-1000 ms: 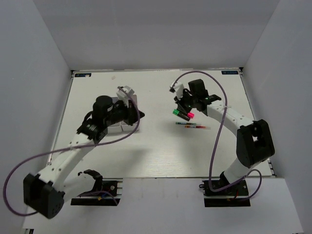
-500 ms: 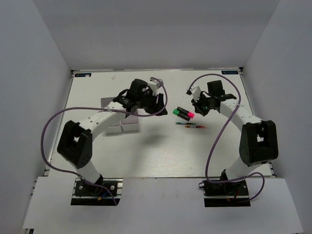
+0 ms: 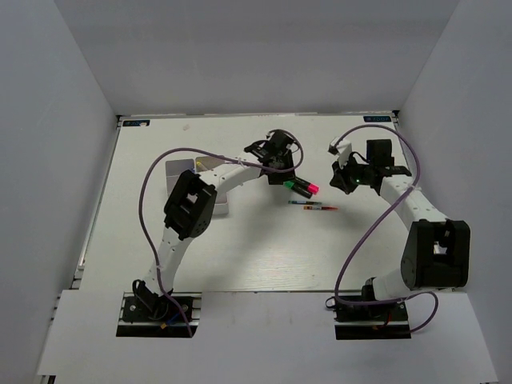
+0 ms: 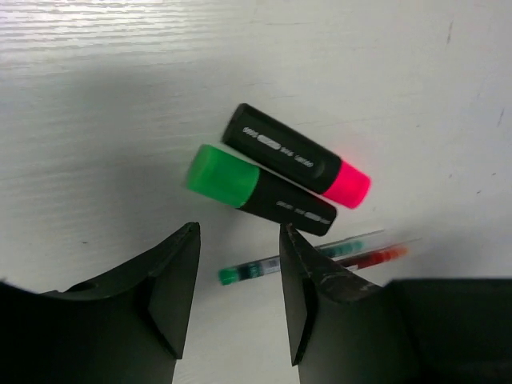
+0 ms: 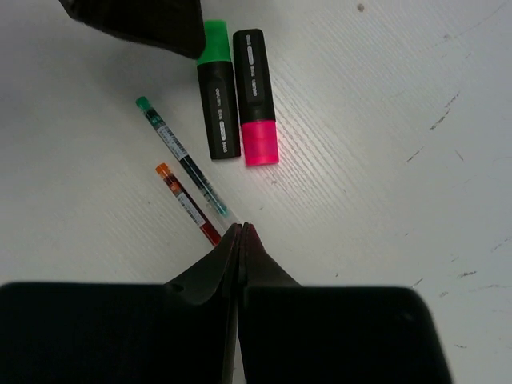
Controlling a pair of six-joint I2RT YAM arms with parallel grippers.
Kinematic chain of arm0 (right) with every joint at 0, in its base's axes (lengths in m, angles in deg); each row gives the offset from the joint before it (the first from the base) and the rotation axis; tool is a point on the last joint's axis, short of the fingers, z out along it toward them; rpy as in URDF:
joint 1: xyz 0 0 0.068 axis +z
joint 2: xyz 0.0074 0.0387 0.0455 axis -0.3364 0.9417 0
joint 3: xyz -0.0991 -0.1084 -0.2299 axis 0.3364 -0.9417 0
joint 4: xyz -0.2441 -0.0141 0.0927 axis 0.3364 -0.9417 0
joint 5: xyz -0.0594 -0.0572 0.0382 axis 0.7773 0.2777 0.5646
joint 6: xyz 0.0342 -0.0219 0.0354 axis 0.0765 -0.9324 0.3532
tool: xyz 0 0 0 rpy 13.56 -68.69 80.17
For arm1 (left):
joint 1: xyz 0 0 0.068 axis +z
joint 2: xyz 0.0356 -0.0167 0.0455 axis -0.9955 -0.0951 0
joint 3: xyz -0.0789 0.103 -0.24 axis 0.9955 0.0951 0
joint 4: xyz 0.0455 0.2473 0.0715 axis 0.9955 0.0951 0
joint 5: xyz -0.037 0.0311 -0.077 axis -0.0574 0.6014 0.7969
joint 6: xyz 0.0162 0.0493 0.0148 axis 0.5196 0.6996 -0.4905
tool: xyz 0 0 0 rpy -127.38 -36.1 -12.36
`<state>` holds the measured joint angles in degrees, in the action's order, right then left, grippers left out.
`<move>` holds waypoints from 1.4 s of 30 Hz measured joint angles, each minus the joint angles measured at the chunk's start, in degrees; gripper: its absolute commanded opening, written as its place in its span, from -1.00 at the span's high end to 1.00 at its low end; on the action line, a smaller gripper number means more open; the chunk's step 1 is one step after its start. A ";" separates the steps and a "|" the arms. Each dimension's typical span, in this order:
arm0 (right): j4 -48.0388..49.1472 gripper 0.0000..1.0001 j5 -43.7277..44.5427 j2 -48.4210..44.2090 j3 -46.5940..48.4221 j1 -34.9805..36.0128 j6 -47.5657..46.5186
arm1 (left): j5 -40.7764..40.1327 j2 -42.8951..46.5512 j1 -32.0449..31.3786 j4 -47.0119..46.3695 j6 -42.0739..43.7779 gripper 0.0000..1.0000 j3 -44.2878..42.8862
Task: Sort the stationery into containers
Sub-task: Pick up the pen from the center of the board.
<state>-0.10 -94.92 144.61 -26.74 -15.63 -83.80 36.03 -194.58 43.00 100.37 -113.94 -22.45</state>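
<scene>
Your left arm has swung off the tray (image 3: 176, 170) and across to the middle of the worktop (image 3: 240, 256). Your right arm has pulled back toward the right edge, away from the markers it was over a second ago.

The left claw (image 4: 238, 240) was closed then. Now its jaws are partly apart with nothing between them, hovering just short of the green end of the green-capped highlighter (image 4: 260, 190). The right claw (image 5: 242, 229) is closed tight and empty, parked near the pens.

Nothing from this pile is sorted yet. The green-capped highlighter and the pink-capped highlighter (image 4: 296, 156) lie side by side and touching. Just beside them are the thin green pen (image 4: 296, 260) and the red pen (image 4: 376, 258), all flat on the worktop and well apart from the tray.

This looks like a handover: the left arm takes the pick and the right arm clears out. The highlighters touch, so closing on one will likely nudge the other. Come down on the green one's outer end.
</scene>
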 measured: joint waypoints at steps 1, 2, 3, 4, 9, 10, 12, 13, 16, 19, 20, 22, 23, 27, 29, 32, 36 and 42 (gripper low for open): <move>0.35 1.00 -0.90 -0.46 -0.22 -0.46 0.04 | -1.44 -0.94 -0.57 0.76 -0.85 -0.14 -1.84; 0.72 1.00 -1.77 -0.57 -0.24 -0.85 0.02 | -2.91 -1.51 -1.16 1.60 -1.86 -0.17 -3.21; 1.16 1.00 -2.69 -0.57 -0.24 -1.31 0.02 | -4.39 -1.68 -1.79 2.56 -3.13 -0.17 -4.33; 1.25 0.99 -3.48 -0.52 -0.24 -1.77 0.00 | -5.46 -1.70 -2.21 3.54 -4.50 -0.19 -5.22; 1.22 0.99 -7.50 -0.42 -0.24 -4.87 -0.11 | -9.57 -4.02 -4.11 9.46 -11.13 -0.19 -13.51; 1.20 0.99 -8.22 -0.42 -0.24 -5.55 -0.24 | -10.32 -4.66 -4.35 10.40 -12.28 -0.19 -14.93; 1.14 0.99 -9.51 -0.42 -0.24 -6.54 -0.31 | -11.50 -5.53 -4.59 11.85 -13.99 -0.19 -16.17; 1.09 0.99 -10.19 -0.42 -0.24 -7.04 -0.35 | -11.98 -5.88 -4.76 12.70 -14.71 -0.19 -16.35; 0.90 0.99 -12.13 -0.33 -0.24 -8.46 -0.63 | -13.33 -7.48 -5.07 14.86 -16.37 -0.19 -17.62; 0.74 0.99 -13.92 0.17 -0.24 -9.55 -1.22 | -13.88 -9.49 -5.09 15.91 -17.18 -0.19 -18.86; 0.59 0.99 -14.40 0.37 -0.24 -9.86 -1.51 | -13.90 -10.05 -5.09 16.24 -17.35 -0.19 -19.19; 0.20 0.99 -15.34 0.87 -0.24 -10.54 -1.92 | -14.05 -11.08 -5.09 16.94 -17.64 -0.19 -19.85; -0.11 0.99 -15.78 1.11 -0.24 -10.84 -2.10 | -14.10 -11.50 -5.09 16.98 -17.70 -0.19 -20.15; -0.98 0.99 -17.59 1.49 -0.24 -11.87 -3.19 | -14.21 -13.09 -5.09 17.53 -17.92 -0.17 -21.55; -1.44 0.99 -18.32 1.51 -0.24 -12.13 -3.58 | -14.21 -13.73 -5.09 17.88 -17.97 -0.17 -22.18; -2.32 0.96 -19.30 1.51 -0.24 -12.37 -4.13 | -14.19 -14.69 -5.09 18.03 -18.01 -0.17 -23.17; -2.91 0.96 -20.55 1.51 -0.24 -12.66 -4.85 | -14.05 -16.22 -5.09 18.10 -17.94 -0.13 -24.83; -3.91 0.96 -22.21 1.51 -0.24 -13.11 -5.95 | -13.81 -16.83 -5.09 20.02 -17.35 -0.13 -26.29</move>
<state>-4.01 -117.13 146.11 -26.98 -28.74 -89.74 22.22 -211.41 37.91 120.39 -131.29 -48.74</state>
